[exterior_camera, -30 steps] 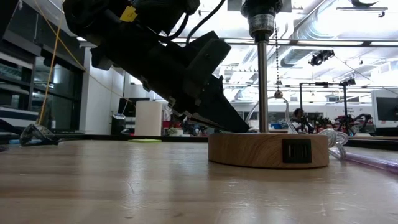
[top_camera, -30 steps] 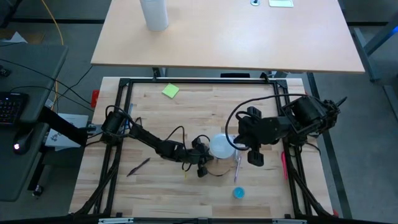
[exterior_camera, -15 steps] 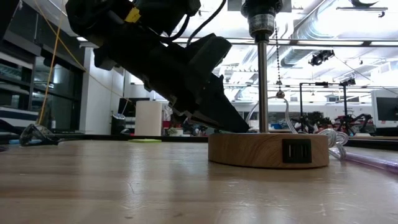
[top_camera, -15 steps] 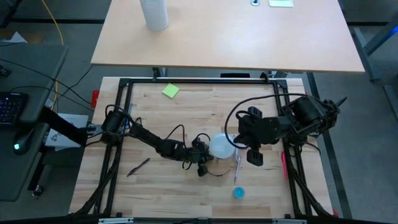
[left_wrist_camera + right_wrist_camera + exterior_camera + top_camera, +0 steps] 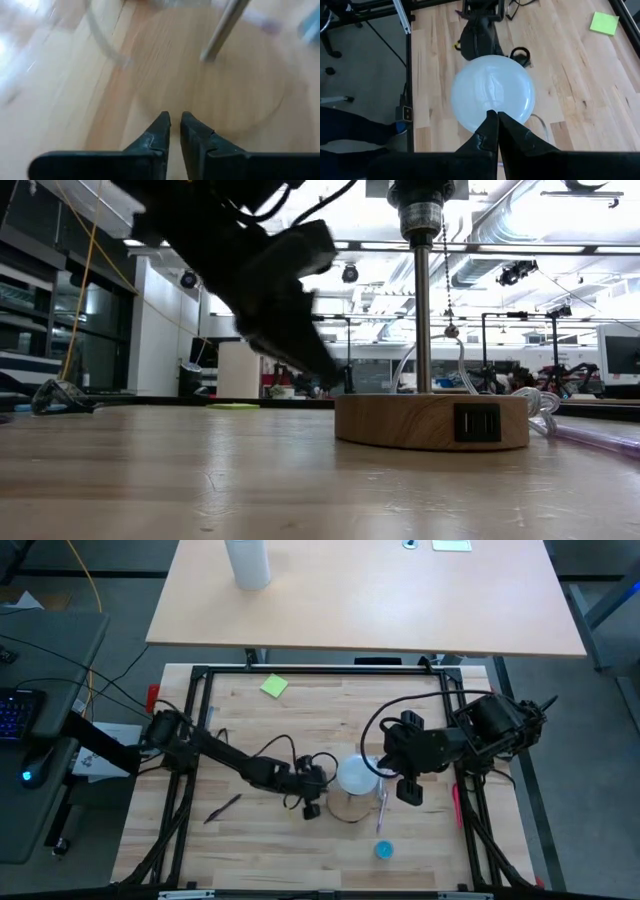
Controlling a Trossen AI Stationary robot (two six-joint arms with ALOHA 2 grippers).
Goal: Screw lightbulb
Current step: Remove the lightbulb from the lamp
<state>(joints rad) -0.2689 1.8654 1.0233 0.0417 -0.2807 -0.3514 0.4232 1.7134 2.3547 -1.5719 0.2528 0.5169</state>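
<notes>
The white lightbulb sits on top of the lamp's metal pole, which rises from a round wooden base. In the right wrist view, the globe fills the middle. My right gripper is shut, its tips at the globe's near side. My left gripper hangs just left of the base, above the table. Its fingers are a narrow gap apart with nothing between them. My right gripper has its shut fingertips up against the bulb's round globe, slanting down at it from the table's right. I cannot tell whether they touch it.
A dark pen lies at the near left. A clear tube and a blue cap lie to the right of the base. A green note lies at the far left. A pull chain hangs by the pole.
My left gripper has lifted off the top of the wooden base. It has drawn back toward the table's left edge and now hangs clear of the base. The lamp and my right gripper have stayed in place.
</notes>
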